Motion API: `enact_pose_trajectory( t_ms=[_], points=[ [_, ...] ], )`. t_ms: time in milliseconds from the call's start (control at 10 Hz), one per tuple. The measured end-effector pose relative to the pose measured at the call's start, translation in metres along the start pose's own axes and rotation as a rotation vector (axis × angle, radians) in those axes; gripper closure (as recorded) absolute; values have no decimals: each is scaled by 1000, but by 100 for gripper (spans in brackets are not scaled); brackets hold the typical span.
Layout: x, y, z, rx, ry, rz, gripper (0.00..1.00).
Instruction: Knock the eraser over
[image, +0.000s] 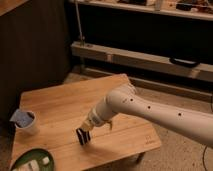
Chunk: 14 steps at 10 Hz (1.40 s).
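Note:
The eraser (82, 136), a small black block with white stripes, stands on the wooden table (65, 105) near the front edge. My gripper (90, 126) is at the end of the white arm (145, 110), which reaches in from the right. The gripper is in the air well above the eraser. A small orange piece (110, 125) barely shows just right of the gripper, under the arm.
A white cup (26, 122) holding something blue stands at the table's left edge. A green plate (25, 160) with white pieces sits at the front left corner. A dark wall and metal rails (140, 57) stand behind the table.

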Motion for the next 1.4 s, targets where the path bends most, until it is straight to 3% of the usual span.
enact_pose_trajectory(
  t_ms=[500,900,1100,1400],
  points=[
    [-23,-3,18,42,-53,54,100],
    [-39,-10,6,30,-75,91,100],
    [-36,-10,12,45,-77,91,100],
    [-26,5,36,76,-80,91,100]
  ],
)
